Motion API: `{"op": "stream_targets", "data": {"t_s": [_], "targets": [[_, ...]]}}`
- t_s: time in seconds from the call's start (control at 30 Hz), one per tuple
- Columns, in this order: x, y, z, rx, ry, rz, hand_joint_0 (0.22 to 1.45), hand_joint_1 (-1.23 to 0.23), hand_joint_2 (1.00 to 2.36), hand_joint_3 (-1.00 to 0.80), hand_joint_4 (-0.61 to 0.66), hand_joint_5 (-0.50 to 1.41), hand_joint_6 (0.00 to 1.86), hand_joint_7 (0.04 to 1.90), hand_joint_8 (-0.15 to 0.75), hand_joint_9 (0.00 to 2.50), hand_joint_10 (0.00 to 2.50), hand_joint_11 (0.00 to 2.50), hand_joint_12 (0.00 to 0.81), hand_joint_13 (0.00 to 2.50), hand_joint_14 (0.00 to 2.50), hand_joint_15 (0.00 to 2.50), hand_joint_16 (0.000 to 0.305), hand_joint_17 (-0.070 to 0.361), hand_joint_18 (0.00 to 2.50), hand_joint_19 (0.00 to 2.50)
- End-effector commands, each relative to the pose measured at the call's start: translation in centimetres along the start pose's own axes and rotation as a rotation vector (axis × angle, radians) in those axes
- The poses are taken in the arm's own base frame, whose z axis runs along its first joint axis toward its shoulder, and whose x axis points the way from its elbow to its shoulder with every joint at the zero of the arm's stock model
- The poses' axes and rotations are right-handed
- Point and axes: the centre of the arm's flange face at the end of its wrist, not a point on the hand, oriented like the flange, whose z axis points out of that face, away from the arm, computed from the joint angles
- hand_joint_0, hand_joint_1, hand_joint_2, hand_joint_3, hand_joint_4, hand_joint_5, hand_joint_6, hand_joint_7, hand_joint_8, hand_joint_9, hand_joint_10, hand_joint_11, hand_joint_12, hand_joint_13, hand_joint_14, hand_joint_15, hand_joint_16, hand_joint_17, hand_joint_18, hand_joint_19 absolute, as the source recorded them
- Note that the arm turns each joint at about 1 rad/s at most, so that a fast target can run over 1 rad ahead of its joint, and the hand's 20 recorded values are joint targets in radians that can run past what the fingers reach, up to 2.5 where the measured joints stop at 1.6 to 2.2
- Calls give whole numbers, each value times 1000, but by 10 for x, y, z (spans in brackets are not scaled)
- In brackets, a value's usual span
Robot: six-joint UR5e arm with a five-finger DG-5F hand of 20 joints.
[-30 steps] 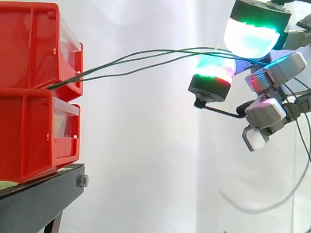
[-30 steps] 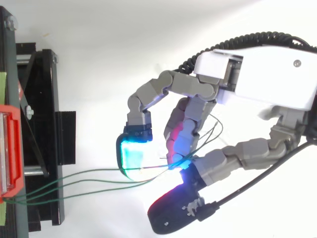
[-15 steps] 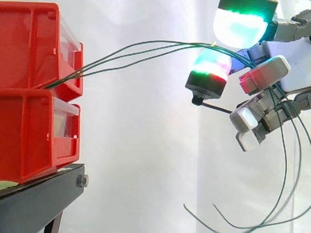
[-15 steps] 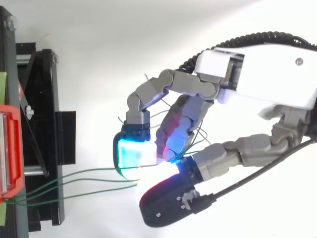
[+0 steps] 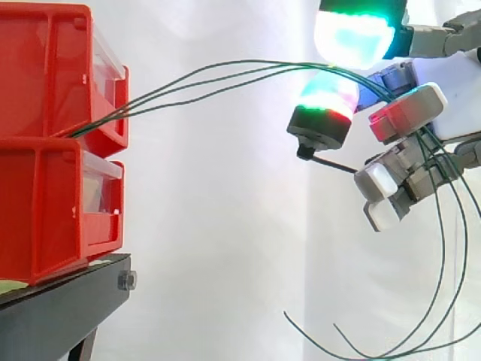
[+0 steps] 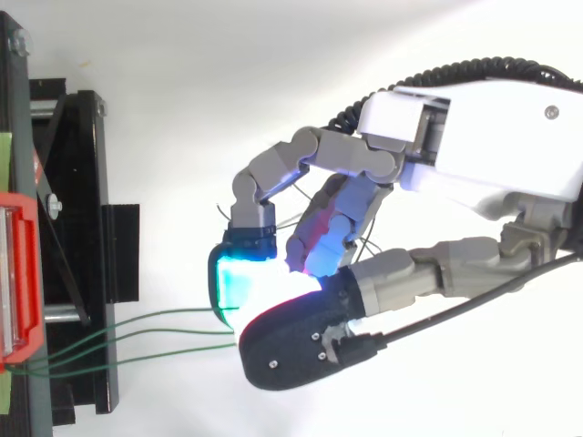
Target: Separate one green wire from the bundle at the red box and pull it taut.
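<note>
— While that black stand (image 5: 60, 308) holds the two stacked red bins (image 5: 52, 150), where's the hand (image 6: 474, 137)?
— Well apart from them, out level with the upper bin, fingers curled, glowing fingertips (image 6: 232, 282) closed narrow onto the green wires (image 5: 263, 69).
— One wire or the bundle?
— Three strands, look, all running from the upper bin's front lip into that pinch, bowed upward, not straight. Beyond the hand their loose ends hang down and curl.

From the upper bin (image 5: 45, 68) of a stack on the stand (image 5: 68, 304), wires (image 5: 173, 86) run rightward into the hand (image 6: 474, 137).
</note>
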Motion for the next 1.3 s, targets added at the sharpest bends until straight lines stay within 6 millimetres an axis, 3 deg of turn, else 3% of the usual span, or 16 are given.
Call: {"op": "stream_targets", "data": {"t_s": [0.0, 0.33, 0.53, 0.67, 0.8, 1.0, 1.27], "targets": [[0, 0, 0, 0, 0, 0, 604, -615, 1011, -346, 75, -117, 842, 1066, 258, 1329, 26, 1111, 358, 856, 25, 629, 48, 108, 628, 658], [0, 0, 0, -1, 0, -1, 606, -705, 1013, -140, -5, -98, 886, 1077, 295, 1366, 22, 1055, 392, 913, 23, 618, 56, 125, 733, 594], [0, 0, 0, -1, 0, -3, 609, -722, 1012, -123, -44, -89, 879, 1087, 258, 1253, 22, 784, 375, 852, 19, 519, 55, 124, 741, 550], [0, 0, 0, 0, 0, -3, 611, -740, 1010, -134, -73, -84, 865, 1075, 233, 853, 9, 265, 341, 591, 10, 255, 49, 111, 588, 424], [1, 0, 0, -3, -2, -4, 611, -759, 1010, -147, -117, -82, 844, 1097, 197, 619, 0, 32, 330, 436, 5, 125, 47, 106, 431, 311], [2, 1, 0, -3, -2, -6, 608, -778, 1010, -161, -140, -79, 826, 1094, 170, 489, 0, 0, 305, 278, 0, 15, 45, 100, 209, 155], [2, -5, -1, 7, 2, -18, 610, -793, 1012, -172, -115, -79, 804, 1157, 159, 434, 0, 0, 296, 229, 0, 19, 42, 95, 106, 138]]}}
